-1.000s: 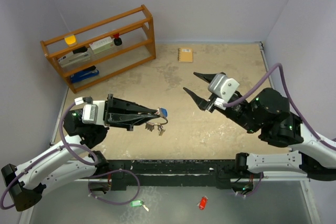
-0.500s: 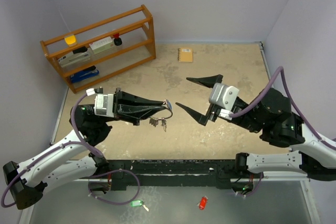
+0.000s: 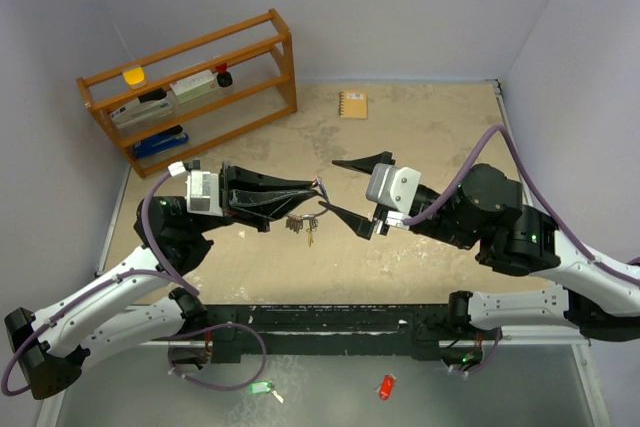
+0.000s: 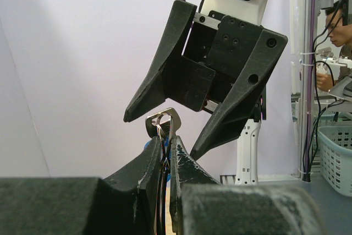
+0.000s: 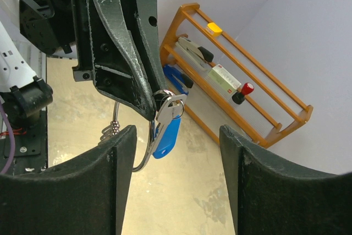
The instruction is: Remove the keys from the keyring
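My left gripper (image 3: 318,197) is shut on the keyring (image 5: 147,148), a thin silver wire ring, and holds it above the table. In the right wrist view a silver key (image 5: 169,105) and its blue tag (image 5: 166,134) hang at the left fingertips, and tiny silver keys (image 5: 110,130) bunch on the ring. In the top view the bunch (image 3: 298,222) hangs below the gripper, with a yellowish piece (image 3: 310,238). My right gripper (image 3: 345,192) is open and empty, facing the left fingertips, jaws on either side of the blue tag. In the left wrist view the ring wire (image 4: 164,130) sits pinched between my fingers (image 4: 148,163).
An orange wooden rack (image 3: 190,87) with tools stands at the back left. A small brown notebook (image 3: 352,104) lies at the back. A green tag (image 3: 260,387) and a red tag (image 3: 385,386) lie on the grey surface in front of the arm bases.
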